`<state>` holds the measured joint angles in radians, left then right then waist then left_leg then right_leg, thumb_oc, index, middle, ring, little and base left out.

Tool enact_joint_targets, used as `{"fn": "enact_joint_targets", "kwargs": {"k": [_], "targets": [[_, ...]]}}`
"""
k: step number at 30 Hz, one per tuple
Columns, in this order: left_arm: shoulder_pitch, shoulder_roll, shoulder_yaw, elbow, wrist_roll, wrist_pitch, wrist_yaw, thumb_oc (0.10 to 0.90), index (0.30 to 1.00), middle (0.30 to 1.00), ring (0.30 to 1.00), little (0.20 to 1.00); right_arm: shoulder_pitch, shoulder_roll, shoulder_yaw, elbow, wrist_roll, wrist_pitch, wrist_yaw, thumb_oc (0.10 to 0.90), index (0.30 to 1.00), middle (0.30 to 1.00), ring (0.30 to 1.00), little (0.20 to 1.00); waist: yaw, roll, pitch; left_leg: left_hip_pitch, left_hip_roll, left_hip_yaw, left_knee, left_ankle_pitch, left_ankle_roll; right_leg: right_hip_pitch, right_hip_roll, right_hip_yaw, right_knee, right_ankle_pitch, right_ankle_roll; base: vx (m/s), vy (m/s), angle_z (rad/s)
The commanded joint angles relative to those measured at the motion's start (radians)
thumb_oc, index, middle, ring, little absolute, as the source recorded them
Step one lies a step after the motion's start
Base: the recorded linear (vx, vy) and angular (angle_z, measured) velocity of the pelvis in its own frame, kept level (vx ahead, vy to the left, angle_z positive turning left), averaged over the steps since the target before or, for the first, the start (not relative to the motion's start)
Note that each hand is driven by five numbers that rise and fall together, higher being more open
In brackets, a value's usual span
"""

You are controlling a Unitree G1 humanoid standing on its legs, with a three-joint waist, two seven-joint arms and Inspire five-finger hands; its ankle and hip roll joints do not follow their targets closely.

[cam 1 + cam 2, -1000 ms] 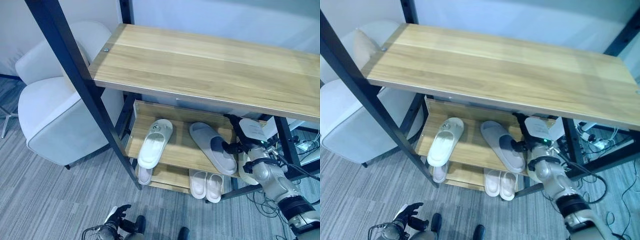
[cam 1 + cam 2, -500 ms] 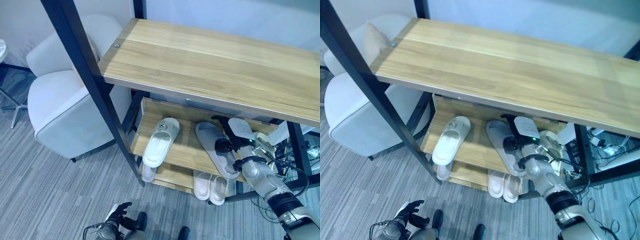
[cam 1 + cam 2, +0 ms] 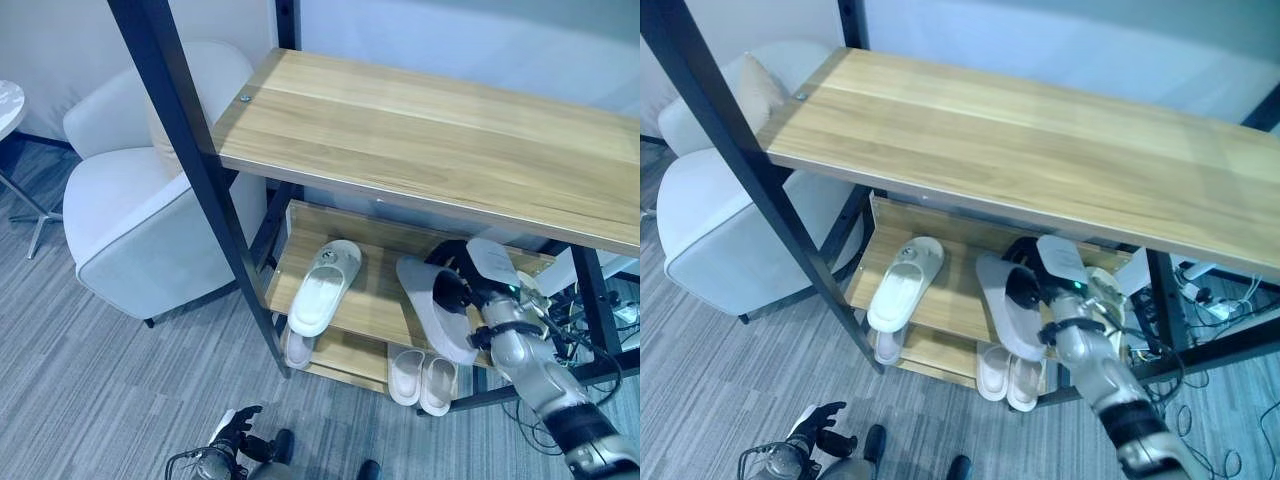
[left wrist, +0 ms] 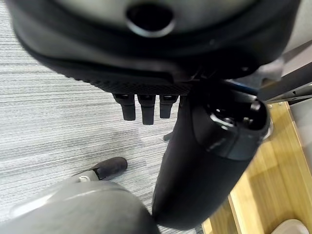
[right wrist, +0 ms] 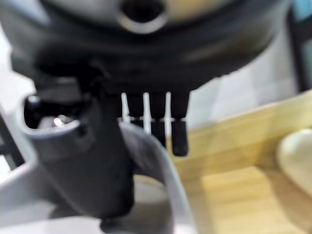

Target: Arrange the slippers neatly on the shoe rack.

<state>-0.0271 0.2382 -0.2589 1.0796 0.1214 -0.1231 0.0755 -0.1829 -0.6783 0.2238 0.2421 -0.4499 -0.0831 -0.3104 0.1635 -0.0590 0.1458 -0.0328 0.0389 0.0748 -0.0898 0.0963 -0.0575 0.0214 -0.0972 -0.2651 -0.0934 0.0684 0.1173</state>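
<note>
Shoe rack (image 3: 330,225), middle shelf: white slipper (image 3: 322,287) placed at 9 o'clock; grey slipper (image 3: 437,322) skewed, pinched by right hand (image 3: 462,283) fingers, unaligned; left hand (image 3: 232,430) idle, fingers relaxed.

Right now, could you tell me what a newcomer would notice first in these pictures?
The robot's right hand grips a grey slipper at the centre of the wooden shoe rack's middle shelf. A white slipper lies alone on that shelf's left, and a white armchair stands beside the rack.
</note>
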Motion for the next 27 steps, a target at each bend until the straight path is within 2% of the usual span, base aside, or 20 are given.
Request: {"fn": "enact_joint_targets", "kwargs": {"k": [1, 6, 8, 14, 15, 16, 21, 24, 27], "targets": [[0.027, -0.051, -0.056, 0.087, 0.054, 0.011, -0.007, 0.800, 0.900, 0.900, 0.900, 0.900, -0.018, -0.020, -0.113, -0.190, 0.003, -0.078, -0.059, 0.400, 0.300, 0.300, 0.300, 0.300, -0.012, 0.015, -0.082, 0.002, -0.005, 0.043, 0.002, -0.045, -0.047, 0.025, 0.007, 0.018, 0.006, -0.040, 0.055, 0.00, -0.021, -0.08], [0.030, -0.052, -0.044, 0.091, 0.070, 0.014, -0.013, 0.800, 0.900, 0.900, 0.900, 0.900, 0.077, 0.029, -0.152, -0.324, 0.068, -0.126, -0.007, 0.400, 0.300, 0.300, 0.300, 0.300, -0.034, 0.024, -0.090, 0.014, -0.002, 0.059, 0.002, -0.047, -0.047, 0.028, 0.008, 0.030, 0.006, -0.037, 0.055, -0.02, -0.019, -0.18], [0.029, -0.054, -0.035, 0.089, 0.080, 0.014, -0.018, 0.800, 0.900, 0.900, 0.900, 0.900, 0.139, 0.053, -0.153, -0.415, 0.130, -0.167, 0.053, 0.400, 0.300, 0.300, 0.300, 0.300, -0.053, 0.031, -0.093, 0.020, 0.003, 0.071, 0.002, -0.046, -0.048, 0.026, 0.010, 0.042, 0.006, -0.035, 0.054, -0.04, -0.027, -0.18], [0.018, -0.060, -0.025, 0.093, 0.092, 0.009, -0.031, 0.800, 0.900, 0.900, 0.900, 0.900, 0.250, 0.080, -0.109, -0.541, 0.311, -0.228, 0.219, 0.400, 0.300, 0.300, 0.300, 0.300, -0.095, 0.042, -0.092, 0.030, 0.013, 0.099, 0.002, -0.043, -0.050, 0.021, 0.016, 0.065, 0.007, -0.032, 0.052, -0.04, -0.031, -0.20], [0.019, -0.060, -0.025, 0.093, 0.092, 0.009, -0.031, 0.800, 0.900, 0.900, 0.900, 0.900, 0.252, 0.079, -0.111, -0.543, 0.313, -0.227, 0.222, 0.400, 0.300, 0.300, 0.300, 0.300, -0.094, 0.042, -0.092, 0.030, 0.013, 0.099, 0.002, -0.043, -0.051, 0.021, 0.016, 0.066, 0.007, -0.032, 0.052, -0.04, -0.038, -0.17], [0.014, -0.062, -0.024, 0.095, 0.095, 0.004, -0.031, 0.800, 0.900, 0.900, 0.900, 0.900, 0.274, 0.087, -0.075, -0.554, 0.379, -0.237, 0.281, 0.400, 0.300, 0.300, 0.300, 0.300, -0.107, 0.046, -0.090, 0.034, 0.017, 0.110, 0.002, -0.041, -0.051, 0.020, 0.018, 0.074, 0.009, -0.031, 0.051, -0.04, -0.044, -0.10], [0.006, -0.057, -0.034, 0.085, 0.102, -0.006, -0.043, 0.800, 0.900, 0.900, 0.900, 0.900, 0.320, 0.079, -0.017, -0.564, 0.537, -0.234, 0.418, 0.400, 0.300, 0.300, 0.300, 0.300, -0.124, 0.055, -0.083, 0.038, 0.023, 0.118, 0.002, -0.032, -0.056, 0.019, 0.023, 0.082, 0.020, -0.035, 0.044, -0.04, -0.044, -0.26], [0.002, -0.056, -0.042, 0.081, 0.104, -0.012, -0.050, 0.800, 0.900, 0.900, 0.900, 0.900, 0.328, 0.070, 0.028, -0.529, 0.567, -0.220, 0.465, 0.400, 0.300, 0.300, 0.300, 0.300, -0.126, 0.062, -0.074, 0.035, 0.027, 0.117, 0.002, -0.026, -0.061, 0.012, 0.025, 0.082, 0.040, -0.046, 0.037, -0.05, -0.040, -0.07], [-0.006, -0.052, -0.044, 0.063, 0.085, -0.015, -0.048, 0.800, 0.900, 0.900, 0.900, 0.900, 0.315, 0.061, 0.056, -0.491, 0.565, -0.216, 0.465, 0.400, 0.300, 0.300, 0.300, 0.300, -0.125, 0.071, -0.048, 0.024, 0.031, 0.112, 0.002, -0.016, -0.061, -0.015, 0.027, 0.079, 0.071, -0.056, 0.032, -0.15, -0.024, 0.01]]}}
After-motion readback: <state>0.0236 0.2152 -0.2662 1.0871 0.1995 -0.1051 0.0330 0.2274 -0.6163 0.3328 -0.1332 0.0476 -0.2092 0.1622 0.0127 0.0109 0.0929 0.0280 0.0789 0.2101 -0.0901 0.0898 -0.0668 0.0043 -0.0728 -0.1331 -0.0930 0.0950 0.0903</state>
